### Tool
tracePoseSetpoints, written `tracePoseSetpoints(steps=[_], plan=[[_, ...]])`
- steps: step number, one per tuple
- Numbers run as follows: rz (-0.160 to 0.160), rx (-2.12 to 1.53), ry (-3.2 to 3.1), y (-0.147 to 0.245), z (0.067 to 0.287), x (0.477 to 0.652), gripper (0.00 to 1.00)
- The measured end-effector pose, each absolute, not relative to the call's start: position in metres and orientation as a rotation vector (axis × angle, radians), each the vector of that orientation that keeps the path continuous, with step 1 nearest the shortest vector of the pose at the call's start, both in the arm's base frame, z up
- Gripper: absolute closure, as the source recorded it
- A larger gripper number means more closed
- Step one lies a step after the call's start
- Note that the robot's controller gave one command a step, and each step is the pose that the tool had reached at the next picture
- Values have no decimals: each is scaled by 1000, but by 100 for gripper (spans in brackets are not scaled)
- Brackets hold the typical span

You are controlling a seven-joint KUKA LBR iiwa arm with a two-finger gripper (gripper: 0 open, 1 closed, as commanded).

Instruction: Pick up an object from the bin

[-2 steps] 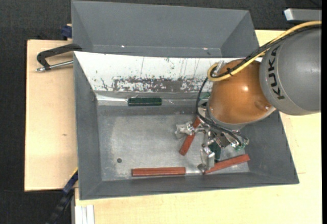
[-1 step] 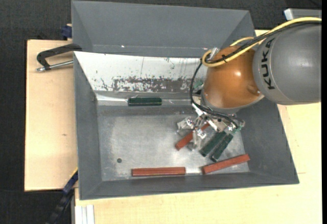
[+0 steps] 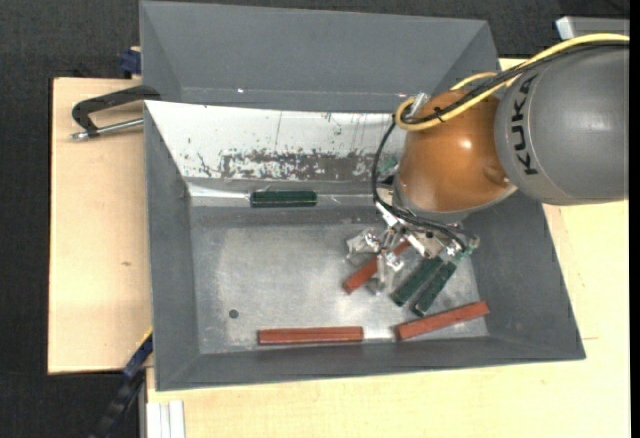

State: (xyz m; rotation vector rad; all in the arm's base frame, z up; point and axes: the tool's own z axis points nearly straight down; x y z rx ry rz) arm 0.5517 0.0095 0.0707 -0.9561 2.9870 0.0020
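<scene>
Hand (image 3: 405, 254) low among short bars

Just beneath and to its right lie two dark green bars (image 3: 425, 283), slim, side by side and tilted. A small red piece (image 3: 360, 277) lies just left. Whether the hand is open or gripping anything cannot be told.

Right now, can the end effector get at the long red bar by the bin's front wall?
Probably yes: the long red bar lies alone and uncovered, not far from the end effector.
</scene>
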Motion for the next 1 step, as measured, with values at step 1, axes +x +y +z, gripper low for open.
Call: tracePoseSetpoints(steps=[1], plan=[[-2,-1037,2957,-27,223,558,100]])
